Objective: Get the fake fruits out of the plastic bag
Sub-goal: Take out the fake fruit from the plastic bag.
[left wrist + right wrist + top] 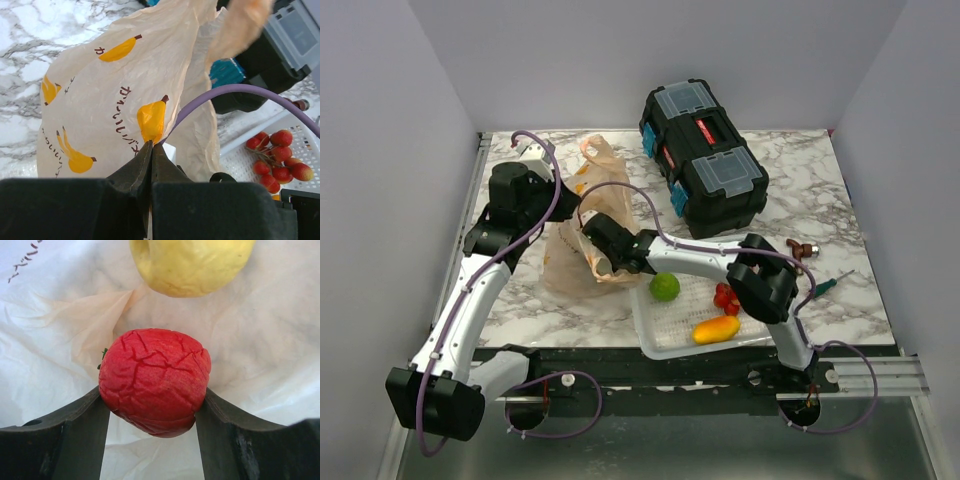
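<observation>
**A:** What do your jaws have right now?

**B:** My left gripper (150, 150) is clenched on a fold of the plastic bag (100, 95), pinching the thin film well above the left half of the table, toward the far edge. My right gripper (153, 395) is inside the bag, grasping the red round fruit (152, 375), with one finger pressed against each flank.

**A:** Where are the other fruits?

**B:** The yellow lemon-like fruit (192, 262) lies on the film just beyond the red one, deeper in the bag. The bunch of red berries (275, 155) is already out, in the white basket (682, 312) at the near edge.

**A:** How do you draw the red one out cleanly?

**B:** I think my right arm should back out along the line it entered, slowly, so the loose film does not wrap the fingers. The fruit's skin is wrinkled and may give, so I would squeeze no harder than needed. My left pinch should hold firm and lift a little, so the bag's mouth gapes and does not trail after the fruit. The purple cable (240, 92) runs close past the bag, and I would watch that it does not snag the film. Once the fruit is clear of the mouth, I would carry it toward the near edge and the basket.
</observation>
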`<state>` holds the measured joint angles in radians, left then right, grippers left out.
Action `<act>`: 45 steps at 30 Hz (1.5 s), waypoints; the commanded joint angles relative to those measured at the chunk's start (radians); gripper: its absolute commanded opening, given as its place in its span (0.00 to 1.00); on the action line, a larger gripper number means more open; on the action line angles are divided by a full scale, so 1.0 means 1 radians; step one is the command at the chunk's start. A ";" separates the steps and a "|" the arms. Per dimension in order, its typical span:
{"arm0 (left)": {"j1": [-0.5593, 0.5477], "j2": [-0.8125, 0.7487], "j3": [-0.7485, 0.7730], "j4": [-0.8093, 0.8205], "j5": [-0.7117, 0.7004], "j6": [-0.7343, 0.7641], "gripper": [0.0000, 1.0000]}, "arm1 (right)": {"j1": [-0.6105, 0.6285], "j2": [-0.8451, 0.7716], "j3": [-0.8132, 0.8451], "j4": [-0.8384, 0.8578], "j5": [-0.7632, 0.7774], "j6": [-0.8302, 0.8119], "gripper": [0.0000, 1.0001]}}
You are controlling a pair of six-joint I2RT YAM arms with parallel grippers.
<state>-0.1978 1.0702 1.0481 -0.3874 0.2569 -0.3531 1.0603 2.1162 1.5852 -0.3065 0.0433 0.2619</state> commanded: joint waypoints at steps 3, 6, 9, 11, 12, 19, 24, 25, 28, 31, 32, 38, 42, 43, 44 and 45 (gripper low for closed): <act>0.003 -0.015 0.017 0.004 0.001 0.002 0.00 | 0.004 -0.169 -0.060 0.160 0.138 0.042 0.32; 0.002 -0.019 0.017 0.004 -0.001 0.003 0.00 | 0.004 -0.198 -0.072 0.183 0.206 0.058 0.29; 0.003 -0.022 0.016 0.003 -0.001 0.003 0.00 | -0.004 -0.213 -0.067 0.193 0.255 0.085 0.28; 0.002 -0.022 0.016 0.004 -0.002 0.003 0.00 | -0.011 -0.224 -0.063 0.202 0.259 0.102 0.27; 0.003 -0.023 0.016 0.004 -0.002 0.003 0.00 | -0.015 -0.230 -0.065 0.210 0.254 0.109 0.27; 0.002 -0.027 0.016 0.004 -0.008 0.005 0.00 | -0.029 -0.303 -0.085 0.264 0.233 0.131 0.23; 0.003 -0.030 0.015 0.002 -0.015 0.006 0.00 | -0.031 -0.396 -0.148 0.296 0.244 0.136 0.22; 0.002 -0.029 0.016 0.002 -0.013 0.006 0.00 | -0.030 -0.420 -0.162 0.297 0.249 0.138 0.21; 0.003 -0.028 0.016 0.003 -0.013 0.005 0.00 | -0.032 -0.491 -0.209 0.322 0.277 0.136 0.21; 0.003 -0.026 0.016 0.003 -0.013 0.005 0.00 | -0.033 -0.567 -0.264 0.326 0.316 0.128 0.20; 0.003 -0.025 0.016 0.004 -0.012 0.005 0.00 | -0.035 -0.600 -0.281 0.328 0.329 0.126 0.20; 0.003 -0.021 0.017 0.002 -0.015 0.005 0.00 | -0.038 -0.779 -0.418 0.310 0.428 0.100 0.20; 0.003 -0.018 0.018 0.002 -0.011 0.005 0.00 | -0.039 -0.889 -0.504 0.218 0.513 0.109 0.20; 0.003 -0.017 0.017 0.002 -0.010 0.005 0.00 | -0.038 -0.920 -0.526 0.194 0.531 0.114 0.20; 0.003 -0.017 0.017 0.002 -0.010 0.005 0.00 | -0.038 -0.951 -0.553 0.172 0.548 0.127 0.20; 0.003 -0.018 0.018 0.002 -0.009 0.003 0.00 | -0.040 -0.976 -0.578 0.145 0.565 0.139 0.20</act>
<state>-0.1974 1.0565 1.0565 -0.3893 0.2615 -0.3565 1.0264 1.2293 1.0897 -0.0444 0.4843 0.3813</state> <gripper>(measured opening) 0.002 0.624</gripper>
